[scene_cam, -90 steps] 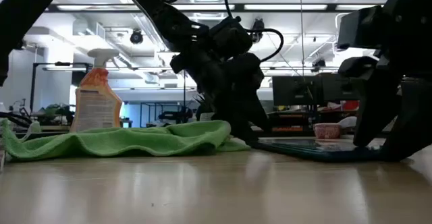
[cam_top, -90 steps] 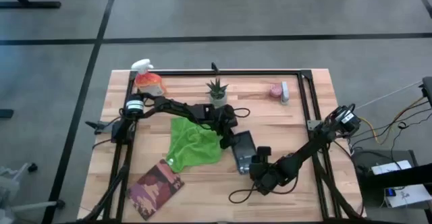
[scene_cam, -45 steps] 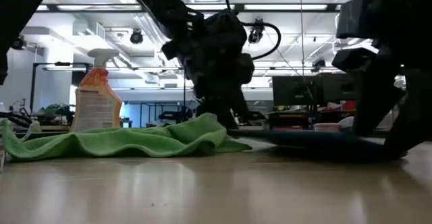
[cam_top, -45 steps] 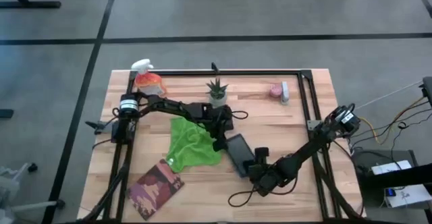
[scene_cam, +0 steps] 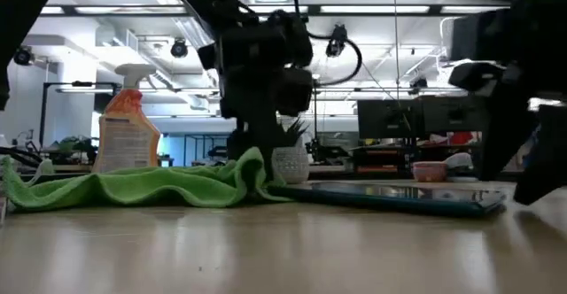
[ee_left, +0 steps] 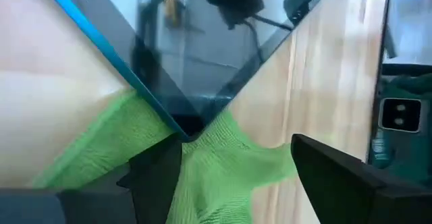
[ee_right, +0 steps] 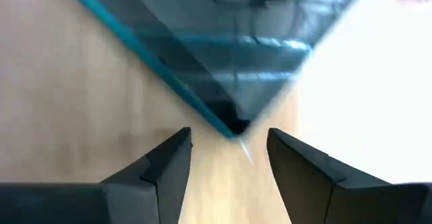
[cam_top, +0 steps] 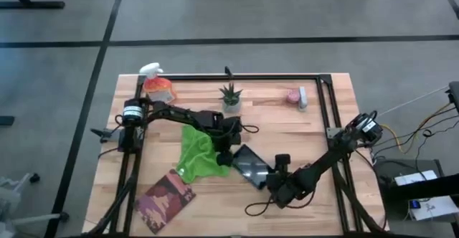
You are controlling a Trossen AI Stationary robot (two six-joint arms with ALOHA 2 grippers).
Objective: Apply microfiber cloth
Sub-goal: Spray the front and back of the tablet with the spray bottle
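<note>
On the near part of my wooden table (cam_top: 315, 123) lies a reddish book (cam_top: 166, 198). My right gripper (ee_right: 226, 158) hangs with fingers spread at the tablet's (cam_top: 249, 165) corner. My left gripper (ee_left: 226, 166) is open over the green cloth (cam_top: 199, 154), which touches the tablet. Farther off stand a plant (cam_top: 230, 97) and spray bottle (scene_cam: 128, 130); only the low view shows the office behind.

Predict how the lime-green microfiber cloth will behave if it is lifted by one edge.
The microfiber cloth lies in soft folds and ridges on the table, so it will probably droop limply. It looks thin, so likely light. One corner seems tucked under the tablet, which may drag.
</note>
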